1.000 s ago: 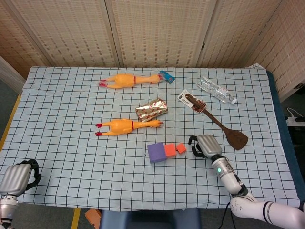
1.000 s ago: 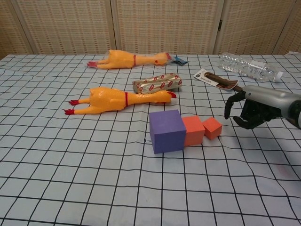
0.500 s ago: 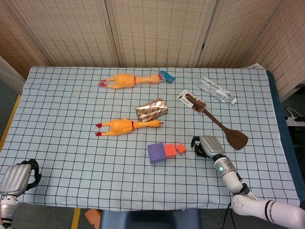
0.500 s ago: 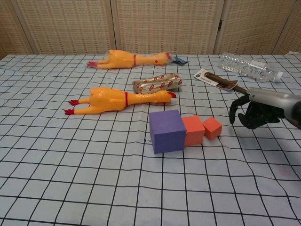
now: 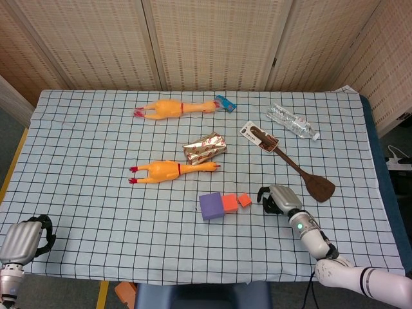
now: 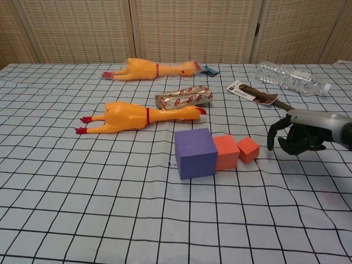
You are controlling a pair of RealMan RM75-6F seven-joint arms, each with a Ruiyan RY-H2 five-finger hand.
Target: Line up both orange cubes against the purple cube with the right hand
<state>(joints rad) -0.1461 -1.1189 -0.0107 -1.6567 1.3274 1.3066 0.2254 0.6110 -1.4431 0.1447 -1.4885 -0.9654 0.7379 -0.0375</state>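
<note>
A purple cube (image 5: 210,206) sits on the checked cloth of the worktop (image 5: 77,167), with the larger orange cube (image 5: 230,203) touching its right face and the smaller orange cube (image 5: 244,200) touching that one's right side, the three forming a short row. In the chest view the row reads the same: purple cube (image 6: 195,153), larger orange cube (image 6: 226,152), smaller orange cube (image 6: 248,149).

The right robot hand (image 5: 278,198) rests low over the cloth just right of the smaller orange cube, apart from it, its dark fingers (image 6: 273,135) curled downward and holding nothing. The chest view shows the same right robot hand (image 6: 300,132) with a clear strip of cloth between it and the row. The left robot hand (image 5: 24,239) lies far to the left of the purple cube at the near edge of the worktop, fingers curled in, empty.

Behind the purple cube lies a yellow rubber chicken (image 5: 170,170), and just beyond it to the right a foil-wrapped packet (image 5: 205,148). A second rubber chicken (image 5: 174,108) lies farther back still. Behind and to the right of the purple cube a dark wooden spatula (image 5: 293,166) runs diagonally, with a clear plastic bottle (image 5: 292,121) lying on its side behind it.
</note>
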